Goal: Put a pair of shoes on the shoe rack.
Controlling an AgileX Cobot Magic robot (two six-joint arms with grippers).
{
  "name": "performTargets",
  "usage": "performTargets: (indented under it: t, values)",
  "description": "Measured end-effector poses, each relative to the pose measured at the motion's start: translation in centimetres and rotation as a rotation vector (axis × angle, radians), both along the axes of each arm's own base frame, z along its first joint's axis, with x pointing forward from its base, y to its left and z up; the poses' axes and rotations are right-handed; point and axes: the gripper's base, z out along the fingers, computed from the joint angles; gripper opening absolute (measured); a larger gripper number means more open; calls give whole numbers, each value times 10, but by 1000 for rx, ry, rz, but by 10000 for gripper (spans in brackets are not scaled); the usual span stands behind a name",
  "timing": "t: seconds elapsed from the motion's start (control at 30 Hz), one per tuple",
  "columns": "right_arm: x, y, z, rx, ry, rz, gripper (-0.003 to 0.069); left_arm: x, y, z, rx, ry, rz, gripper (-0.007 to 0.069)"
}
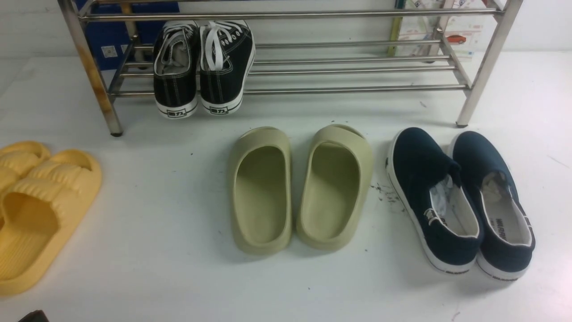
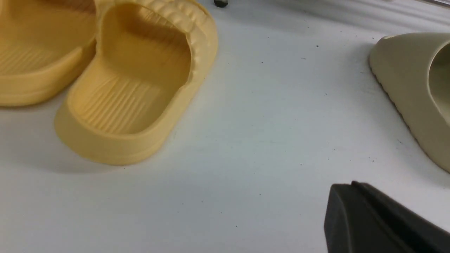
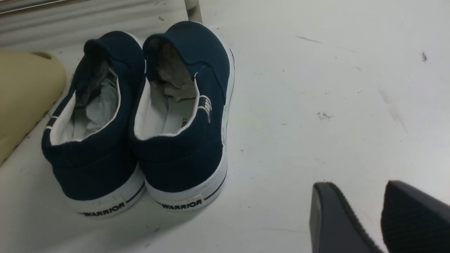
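The white table (image 1: 178,250) is matte and a little dirty: dark specks and crumbs lie scattered between the green slides (image 1: 299,188) and the navy slip-ons (image 1: 460,201), and faint scuffs and scratches mark the bare stretch out past the right pincer (image 3: 381,218). That pincer hangs low over the surface with a narrow gap showing between its two dark fingers, nothing in it; the navy slip-ons stand just ahead of it and to its inner side, heels toward it, paper stuffed inside, well clear of the fingers. The left pincer (image 2: 379,218) shows only as one dark block at the picture's corner, closed on nothing, poised over bare table; the yellow slides (image 2: 130,91) sit ahead on its outer side and one green slide on its inner side, both apart from it. Far ahead of both pincers the steel shoe rack (image 1: 357,89) stands at the back of the table, its left front leg stained with rust. The black sneakers (image 1: 203,67) rest side by side on its lower bars near that leg, toes inward, heels hanging over the front bar. Behind the rack runs a pale wall, with a blue box and a printed carton visible through the bars.
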Motion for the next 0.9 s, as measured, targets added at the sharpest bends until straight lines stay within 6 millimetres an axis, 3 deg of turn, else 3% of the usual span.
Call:
performTargets:
  t: [0.9]
  values:
    - [0,0,0,0,0,0,246,0,0,0,31,0,-9,-13]
